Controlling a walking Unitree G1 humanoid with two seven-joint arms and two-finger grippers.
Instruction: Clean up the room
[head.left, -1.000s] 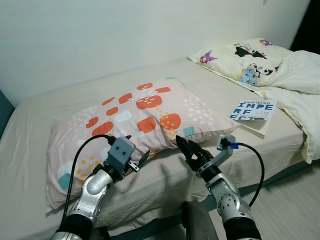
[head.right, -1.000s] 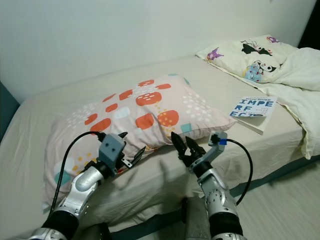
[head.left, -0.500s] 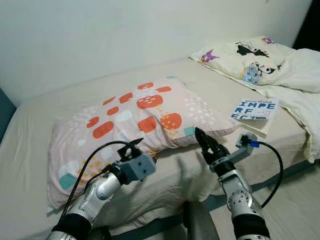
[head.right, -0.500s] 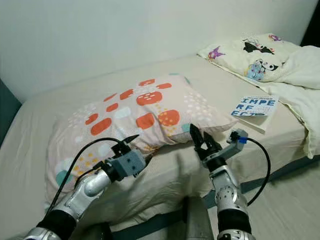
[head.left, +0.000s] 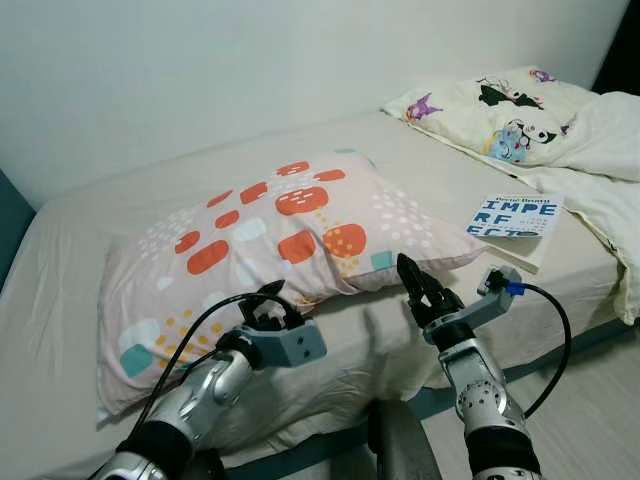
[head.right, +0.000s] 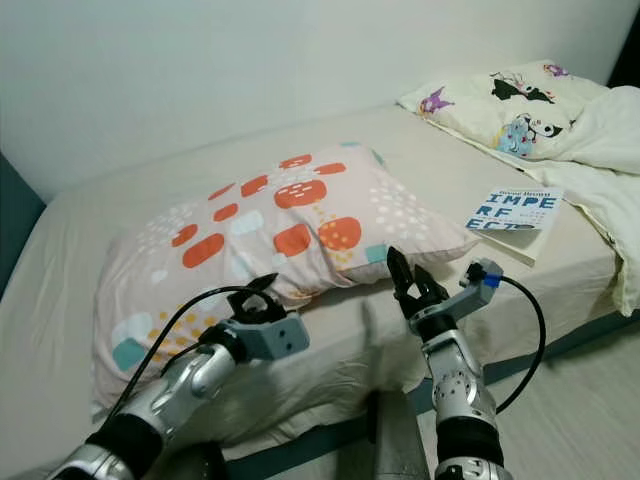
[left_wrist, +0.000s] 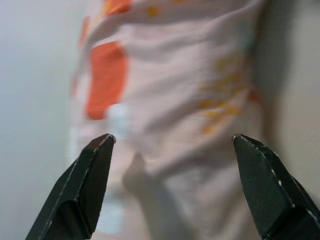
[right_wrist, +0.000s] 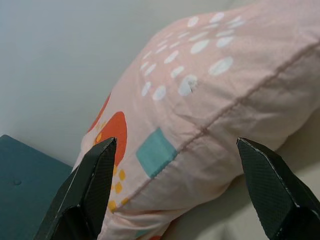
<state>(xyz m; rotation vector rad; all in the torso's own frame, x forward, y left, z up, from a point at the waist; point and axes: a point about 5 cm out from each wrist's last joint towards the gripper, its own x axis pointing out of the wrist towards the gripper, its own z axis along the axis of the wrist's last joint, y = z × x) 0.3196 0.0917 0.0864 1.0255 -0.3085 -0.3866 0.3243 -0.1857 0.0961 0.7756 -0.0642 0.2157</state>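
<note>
I see pillow (head.left: 270, 240) on bed (head.left: 60, 330), book (head.left: 512, 216) to its right, second pillow (head.left: 490, 115) and duvet (head.left: 600, 160) behind the book.

Pillow (head.left: 270, 225): pink, orange blotches, white dots, teal squares. Book (head.left: 515, 218): white, blue letters. Sheet (head.left: 90, 240): beige.

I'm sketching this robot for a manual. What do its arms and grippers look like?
Both arms are silver metal with dark bands. The left gripper and right gripper each have two long black pointed fingers. A grey boxy camera module sits at each wrist, the right one with a blue plug, and a black cable loops from each.
</note>
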